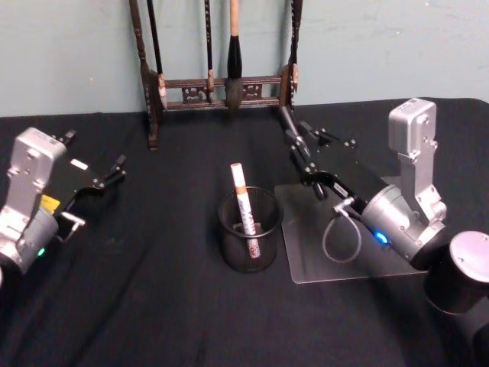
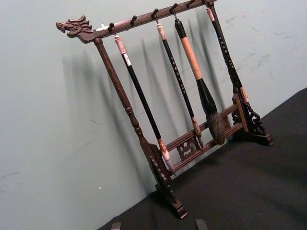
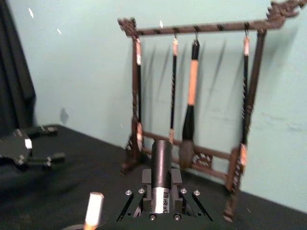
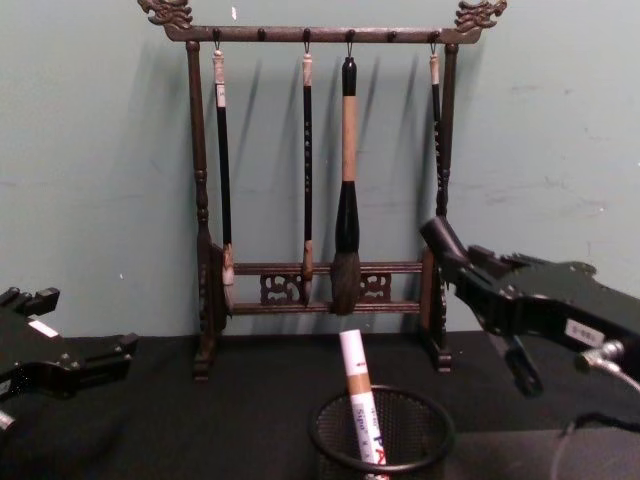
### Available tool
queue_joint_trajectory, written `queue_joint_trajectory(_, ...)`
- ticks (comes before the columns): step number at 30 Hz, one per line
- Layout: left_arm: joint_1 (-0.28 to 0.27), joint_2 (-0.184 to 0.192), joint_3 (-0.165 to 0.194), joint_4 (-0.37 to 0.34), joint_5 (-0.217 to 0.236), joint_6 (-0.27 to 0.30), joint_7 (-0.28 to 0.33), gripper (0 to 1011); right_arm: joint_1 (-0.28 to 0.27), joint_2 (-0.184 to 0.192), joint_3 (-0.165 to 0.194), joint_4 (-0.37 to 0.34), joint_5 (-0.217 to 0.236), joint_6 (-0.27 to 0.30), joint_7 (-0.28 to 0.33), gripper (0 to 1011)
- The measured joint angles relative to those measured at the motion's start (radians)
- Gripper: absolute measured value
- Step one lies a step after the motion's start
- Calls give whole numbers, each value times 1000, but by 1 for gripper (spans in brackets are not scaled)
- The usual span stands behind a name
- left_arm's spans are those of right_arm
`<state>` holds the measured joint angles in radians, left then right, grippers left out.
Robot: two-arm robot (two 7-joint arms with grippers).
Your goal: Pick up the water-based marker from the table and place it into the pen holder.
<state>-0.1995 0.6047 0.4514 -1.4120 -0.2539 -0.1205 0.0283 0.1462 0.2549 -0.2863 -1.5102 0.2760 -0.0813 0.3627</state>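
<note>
While the marker (image 1: 243, 202) leans inside the pen holder (image 1: 229, 245), your right end effector (image 1: 287, 121) hangs closed to its far right, and your left end effector (image 1: 99, 191) sits open at left.

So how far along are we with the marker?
Done: a white marker stands tilted inside the holder. In hand: the right gripper is shut on a dark cylinder, seemingly another marker, held above the table behind the holder. Left: if it is a marker, bring it over the holder, lower it and release. The left gripper sits open off to the side.
</note>
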Motion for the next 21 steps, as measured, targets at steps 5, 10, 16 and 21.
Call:
queue_joint_trajectory(5, 0, 0, 0, 0, 0, 0, 0, 1001, 21, -26, -21, 36, 24, -66, 23, 237)
queue_joint_trajectory(10, 0, 0, 0, 0, 0, 0, 0, 1001, 40, -45, -45, 63, 41, -94, 43, 237)
queue_joint_trajectory(16, 0, 0, 0, 0, 0, 0, 0, 1001, 57, -60, -73, 91, 60, -111, 66, 237)
queue_joint_trajectory(21, 0, 0, 0, 0, 0, 0, 0, 1001, 67, -65, -93, 113, 65, -114, 73, 237)
